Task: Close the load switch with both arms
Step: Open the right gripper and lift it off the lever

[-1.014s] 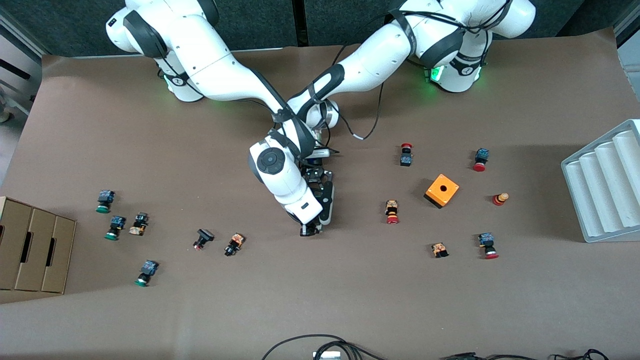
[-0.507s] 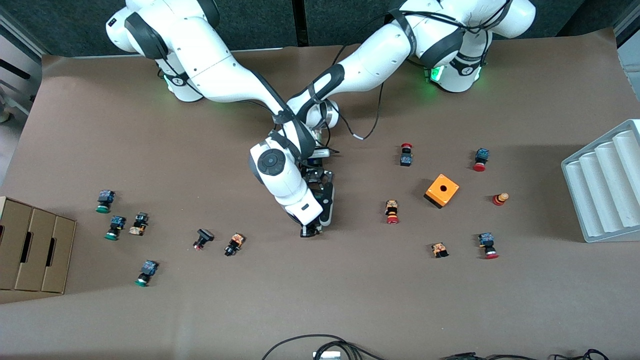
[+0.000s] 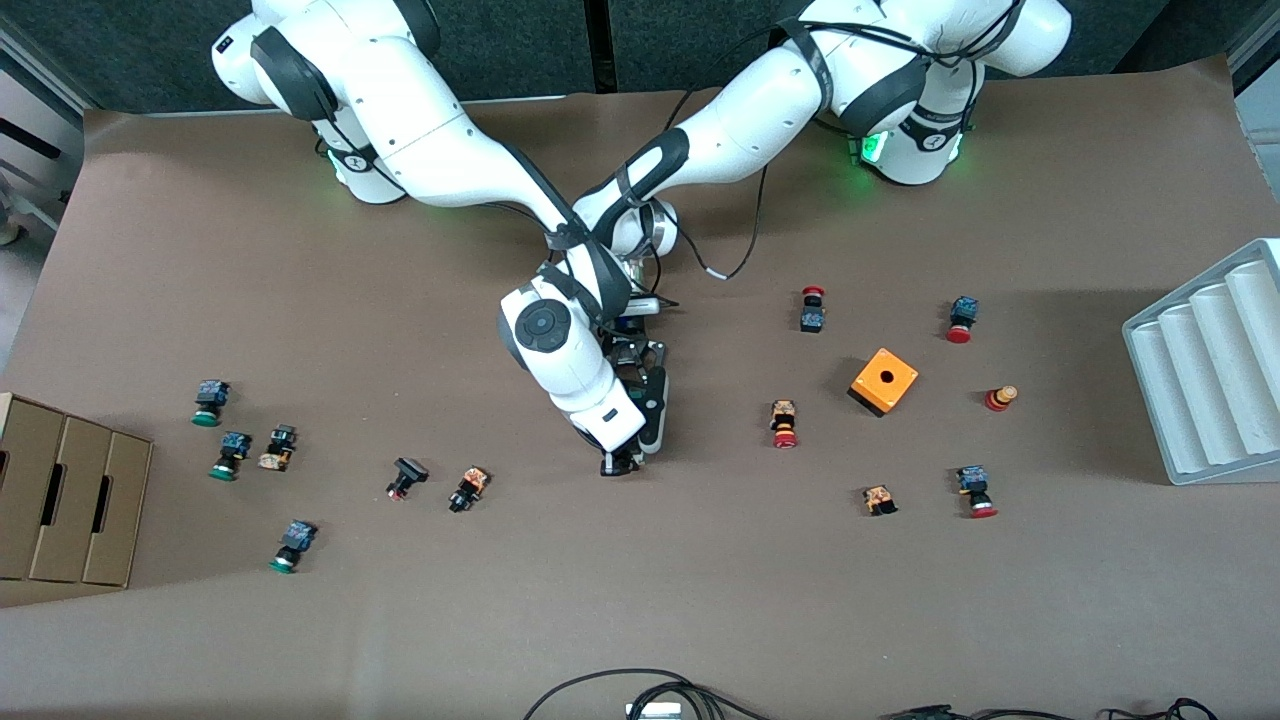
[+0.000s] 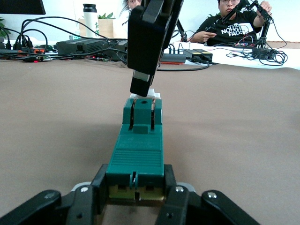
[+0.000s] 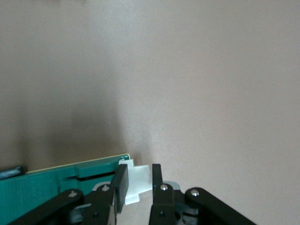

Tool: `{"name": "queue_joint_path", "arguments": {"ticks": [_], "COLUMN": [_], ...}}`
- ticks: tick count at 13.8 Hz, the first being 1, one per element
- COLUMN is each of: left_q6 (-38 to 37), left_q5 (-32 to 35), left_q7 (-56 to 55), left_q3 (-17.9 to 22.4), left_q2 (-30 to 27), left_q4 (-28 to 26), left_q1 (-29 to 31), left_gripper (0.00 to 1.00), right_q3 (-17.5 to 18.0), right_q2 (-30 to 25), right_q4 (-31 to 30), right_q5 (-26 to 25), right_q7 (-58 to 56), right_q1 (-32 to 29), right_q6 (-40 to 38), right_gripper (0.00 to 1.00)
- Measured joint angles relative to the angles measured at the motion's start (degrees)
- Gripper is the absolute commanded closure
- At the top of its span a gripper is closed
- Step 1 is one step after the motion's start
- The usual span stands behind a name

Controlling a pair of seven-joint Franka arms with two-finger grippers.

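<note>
Left gripper (image 4: pixel 135 199) clamps one end of the switch (image 4: pixel 138 145) flat on the table (image 3: pixel 700 560) mid-table, evidently steadying it while the right gripper (image 5: pixel 137 187), fingers pinched on the white tab (image 5: pixel 137 182), works it; from the front the arms hide the switch.

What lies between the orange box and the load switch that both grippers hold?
One red-capped push button lies between the orange box and the load switch; otherwise bare table, seen in the front view.

Both arms meet mid-table; left pincer (image 4: pixel 136 199) and right pincer (image 5: pixel 138 187) seemingly clamped.
</note>
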Motion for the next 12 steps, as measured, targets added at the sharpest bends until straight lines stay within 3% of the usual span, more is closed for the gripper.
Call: {"name": "queue_joint_path", "arguments": {"ticks": [1,2,7,12], "left_q6": [0.0,0.0,0.0,0.0], "left_q5": [0.0,0.0,0.0,0.0], "left_q7": [0.0,0.0,0.0,0.0], "left_q3": [0.0,0.0,0.0,0.0], "left_q2": [0.0,0.0,0.0,0.0], "left_q4": [0.0,0.0,0.0,0.0], "left_q1": [0.0,0.0,0.0,0.0], "left_gripper": [0.72,0.72,0.72,0.71], "right_q3": [0.0,0.0,0.0,0.0], "right_q2": [0.0,0.1,-0.2,-5.4], "right_q4": [0.1,0.1,1.1,1.6], "right_q5": [0.0,0.0,0.0,0.0], "right_q7": [0.1,0.3,1.5,3.9], "right_q1": [0.0,0.0,-0.1,-0.4], "right_q6": [0.0,0.1,0.6,-4.9], "right_gripper": [0.39,0.00,0.00,0.00]}}
